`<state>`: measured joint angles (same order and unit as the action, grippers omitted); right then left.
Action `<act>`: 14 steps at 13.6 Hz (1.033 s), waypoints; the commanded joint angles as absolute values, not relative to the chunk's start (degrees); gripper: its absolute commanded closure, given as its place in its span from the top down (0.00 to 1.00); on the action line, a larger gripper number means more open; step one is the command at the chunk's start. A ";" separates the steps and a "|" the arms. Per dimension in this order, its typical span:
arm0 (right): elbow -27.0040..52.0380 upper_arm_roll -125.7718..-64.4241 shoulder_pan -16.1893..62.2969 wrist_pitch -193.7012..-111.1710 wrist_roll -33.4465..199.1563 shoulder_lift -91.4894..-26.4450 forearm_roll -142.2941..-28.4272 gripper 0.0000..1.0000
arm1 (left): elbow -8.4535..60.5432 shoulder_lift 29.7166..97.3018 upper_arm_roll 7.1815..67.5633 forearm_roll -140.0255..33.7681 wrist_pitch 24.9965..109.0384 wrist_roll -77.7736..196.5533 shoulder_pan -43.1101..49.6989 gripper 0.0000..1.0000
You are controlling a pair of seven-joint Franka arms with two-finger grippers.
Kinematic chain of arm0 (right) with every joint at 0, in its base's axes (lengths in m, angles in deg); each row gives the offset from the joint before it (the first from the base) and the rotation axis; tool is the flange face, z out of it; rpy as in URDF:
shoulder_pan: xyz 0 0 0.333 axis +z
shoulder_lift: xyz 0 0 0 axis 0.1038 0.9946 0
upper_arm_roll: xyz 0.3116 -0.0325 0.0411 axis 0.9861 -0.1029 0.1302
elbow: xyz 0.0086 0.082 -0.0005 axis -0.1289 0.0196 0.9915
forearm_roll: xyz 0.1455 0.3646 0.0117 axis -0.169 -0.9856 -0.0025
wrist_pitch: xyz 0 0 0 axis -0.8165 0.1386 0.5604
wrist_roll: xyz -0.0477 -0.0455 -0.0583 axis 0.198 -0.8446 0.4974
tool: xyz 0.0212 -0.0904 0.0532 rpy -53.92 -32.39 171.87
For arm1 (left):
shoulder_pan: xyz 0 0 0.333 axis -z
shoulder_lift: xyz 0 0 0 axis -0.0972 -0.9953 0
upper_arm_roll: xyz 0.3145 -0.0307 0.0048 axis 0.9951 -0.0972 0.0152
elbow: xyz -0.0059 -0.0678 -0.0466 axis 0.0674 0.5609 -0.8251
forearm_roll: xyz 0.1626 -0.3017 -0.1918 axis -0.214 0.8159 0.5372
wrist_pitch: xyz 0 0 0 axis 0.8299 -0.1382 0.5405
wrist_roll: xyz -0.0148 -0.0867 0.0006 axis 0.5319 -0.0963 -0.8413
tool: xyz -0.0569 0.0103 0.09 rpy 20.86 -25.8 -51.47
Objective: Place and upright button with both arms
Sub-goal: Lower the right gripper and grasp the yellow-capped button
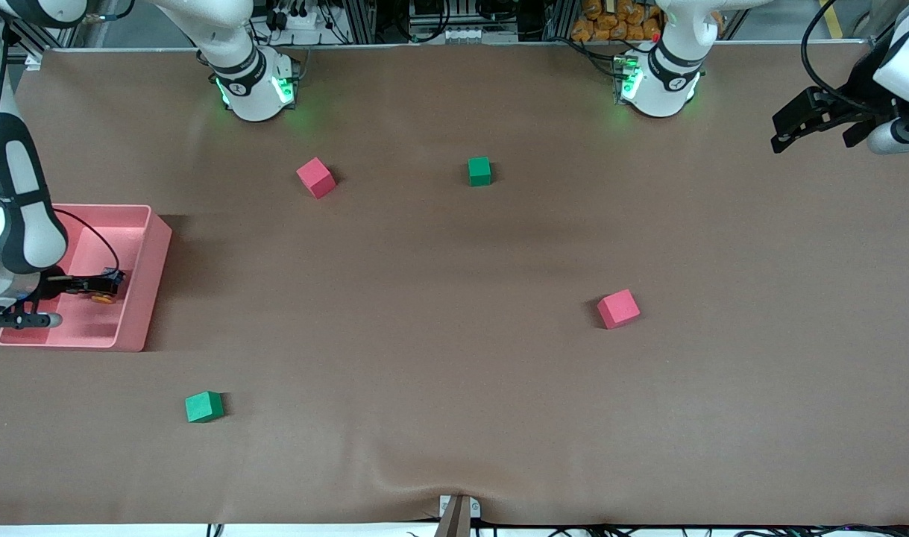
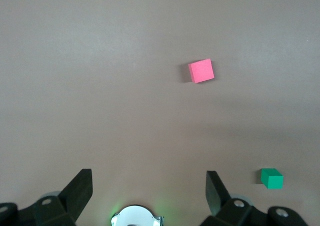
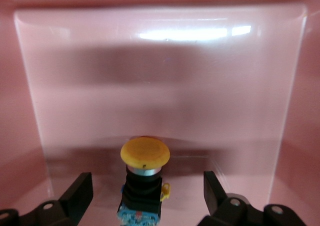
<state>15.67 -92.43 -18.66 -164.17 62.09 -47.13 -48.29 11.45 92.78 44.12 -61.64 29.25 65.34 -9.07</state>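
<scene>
The right gripper (image 3: pixel 145 196) hung inside a pink plastic bin (image 1: pixel 153 280) at the right arm's end of the table, its fingers spread wide either side of a small orange-capped push-button (image 3: pixel 144 181) on a black body, gripping nothing, apparently lined up to lift it out. The left gripper (image 2: pixel 148 188), likewise wide open and empty, waited above bare brown table near a red foam cube (image 2: pixel 201 70) and a green cube (image 2: pixel 271 178), probably for a handover.
</scene>
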 commanded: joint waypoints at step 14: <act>7.03 -92.02 -18.13 -152.86 60.90 -46.40 -49.22 0.00 | 11.06 93.44 44.71 -61.07 28.25 62.87 -9.89 1.00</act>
